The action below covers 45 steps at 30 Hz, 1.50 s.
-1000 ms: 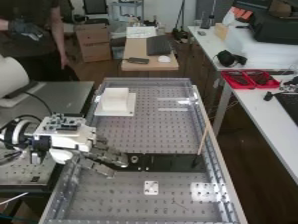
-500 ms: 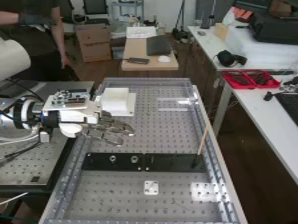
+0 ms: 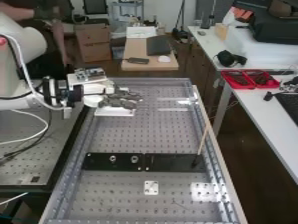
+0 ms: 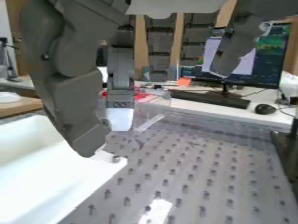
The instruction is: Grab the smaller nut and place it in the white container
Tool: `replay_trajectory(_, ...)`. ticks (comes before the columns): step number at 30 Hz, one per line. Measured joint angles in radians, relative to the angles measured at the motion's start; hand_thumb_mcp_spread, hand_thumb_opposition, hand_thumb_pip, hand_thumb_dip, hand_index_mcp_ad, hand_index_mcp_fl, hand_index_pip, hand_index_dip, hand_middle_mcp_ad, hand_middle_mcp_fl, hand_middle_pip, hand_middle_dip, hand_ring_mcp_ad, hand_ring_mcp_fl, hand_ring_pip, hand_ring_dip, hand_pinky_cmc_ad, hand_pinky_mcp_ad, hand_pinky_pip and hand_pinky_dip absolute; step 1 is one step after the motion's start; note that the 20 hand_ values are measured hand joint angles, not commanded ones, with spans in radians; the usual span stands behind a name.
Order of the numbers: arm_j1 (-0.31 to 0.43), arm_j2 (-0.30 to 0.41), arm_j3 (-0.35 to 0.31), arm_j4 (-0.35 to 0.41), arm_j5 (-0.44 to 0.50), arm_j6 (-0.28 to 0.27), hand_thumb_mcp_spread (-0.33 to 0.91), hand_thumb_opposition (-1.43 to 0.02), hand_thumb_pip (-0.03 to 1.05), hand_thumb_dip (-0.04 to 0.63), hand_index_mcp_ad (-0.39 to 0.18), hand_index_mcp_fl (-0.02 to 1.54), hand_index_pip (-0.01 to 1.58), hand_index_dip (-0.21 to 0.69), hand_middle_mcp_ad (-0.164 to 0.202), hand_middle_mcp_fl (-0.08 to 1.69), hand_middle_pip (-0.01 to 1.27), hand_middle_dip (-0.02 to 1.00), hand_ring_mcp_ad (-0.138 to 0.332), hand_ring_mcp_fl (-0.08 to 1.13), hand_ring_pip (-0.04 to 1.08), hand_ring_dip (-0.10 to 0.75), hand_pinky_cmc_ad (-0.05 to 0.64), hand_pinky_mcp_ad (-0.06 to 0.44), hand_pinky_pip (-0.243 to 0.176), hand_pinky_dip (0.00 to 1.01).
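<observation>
The hand (image 3: pixel 120 99) is over the white container (image 3: pixel 114 112) at the bench's far left, partly covering it in the high view. In the wrist view the hand (image 4: pixel 73 80) is beside and above the white container (image 4: pixel 33 170), whose pale wall and flat base show. Two small round metal pieces that look like nuts, a left one (image 3: pixel 112 159) and a right one (image 3: pixel 134 159), are on the black plate (image 3: pixel 173 162), well away from the hand. Their sizes are hard to compare. Whether the hand holds a nut cannot be made out.
A thin wooden stick (image 3: pixel 203 137) leans by the bench's right rail (image 3: pixel 216 145). A small white plate with holes (image 3: pixel 151 188) lies nearer than the black plate. Red trays (image 3: pixel 249 79) stand on the side table. A monitor and keyboard (image 4: pixel 209 98) are beyond the perforated bench top.
The hand has risen from the black plate's left part and moved up the bench to the white container. Both round metal pieces are now uncovered; the container has stayed in place.
</observation>
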Motion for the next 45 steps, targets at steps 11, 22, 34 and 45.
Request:
replay_trajectory(11, 0.11, 0.001, 0.012, 0.002, -0.031, 0.04, 0.48, -0.88, 0.54, 0.237, -0.117, 0.35, 1.51, 0.218, 0.068, 0.22, 0.13, 0.21, 0.113, 0.03, 0.11, 0.087, 0.333, 0.213, 0.021, 0.19)
replay_trajectory(22, 0.181, -0.033, 0.02, 0.028, -0.069, 0.083, 0.48, -0.9, 0.54, 0.234, -0.12, 0.38, 1.5, 0.222, 0.073, 0.22, 0.12, 0.21, 0.115, 0.05, 0.11, 0.087, 0.333, 0.209, 0.017, 0.19)
replay_trajectory(34, 0.224, -0.076, 0.049, 0.025, -0.068, 0.083, 0.49, -0.9, 0.52, 0.234, -0.12, 0.37, 1.5, 0.237, 0.072, 0.21, 0.12, 0.21, 0.124, 0.05, 0.11, 0.087, 0.333, 0.204, 0.017, 0.19)
replay_trajectory(45, 0.215, -0.092, 0.079, -0.059, -0.025, 0.036, 0.48, -0.87, 0.56, 0.239, -0.155, 0.06, 1.25, 0.222, 0.075, 0.15, 0.12, 0.21, 0.126, 0.03, 0.11, 0.087, 0.333, 0.206, 0.017, 0.19)
